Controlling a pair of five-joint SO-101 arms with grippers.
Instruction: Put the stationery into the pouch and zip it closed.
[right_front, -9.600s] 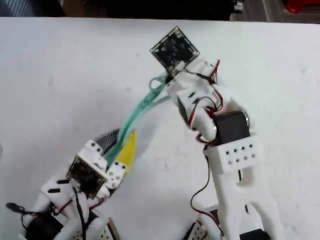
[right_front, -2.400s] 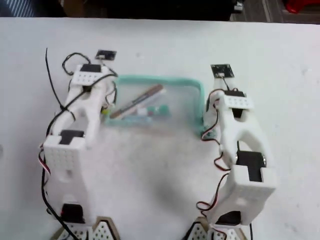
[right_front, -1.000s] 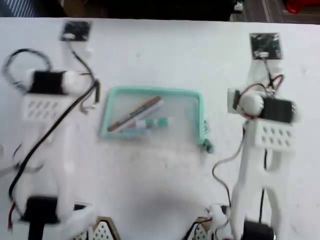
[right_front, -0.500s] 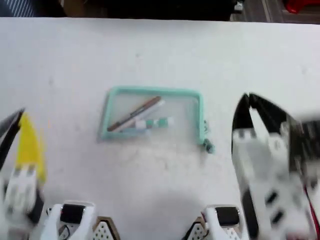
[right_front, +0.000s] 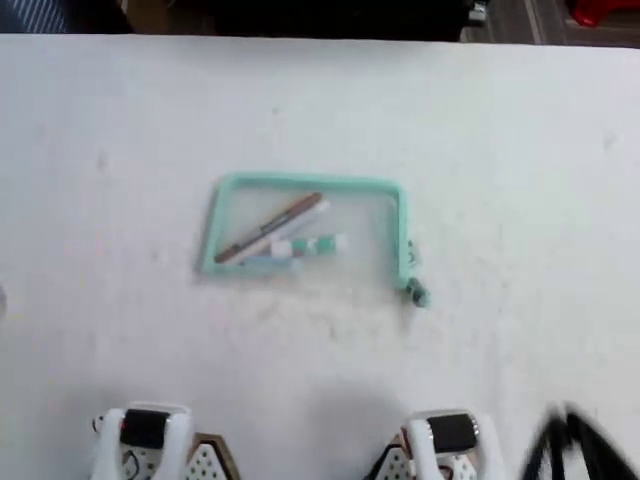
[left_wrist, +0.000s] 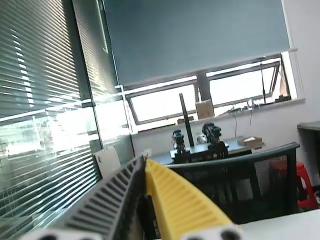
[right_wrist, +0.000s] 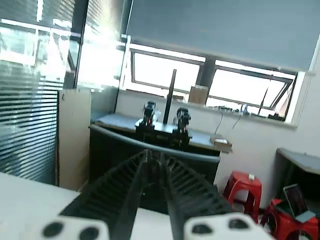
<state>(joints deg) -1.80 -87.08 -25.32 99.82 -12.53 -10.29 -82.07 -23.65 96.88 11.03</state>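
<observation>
White table spreads under our high view, and near its middle the pouch lies flat, clear-sided with a mint-green border. Through the clear side we see a brown-and-white pen lying at a slant and, just beside it, a shorter white-and-green stick; both are inside. The green zipper pull rests on the table at the pouch's right near corner; we cannot tell whether the zip is fully drawn. Well apart from the pouch, two arm bases sit at the table's near edge, with a dark blurred shape by the right one. Our left gripper points up into the room, its grey and yellow fingers pressed together, empty. Our right gripper points up likewise, black fingers meeting at the tips, empty. Beyond them are windows, blinds, a black mesh chair and a red stool.
</observation>
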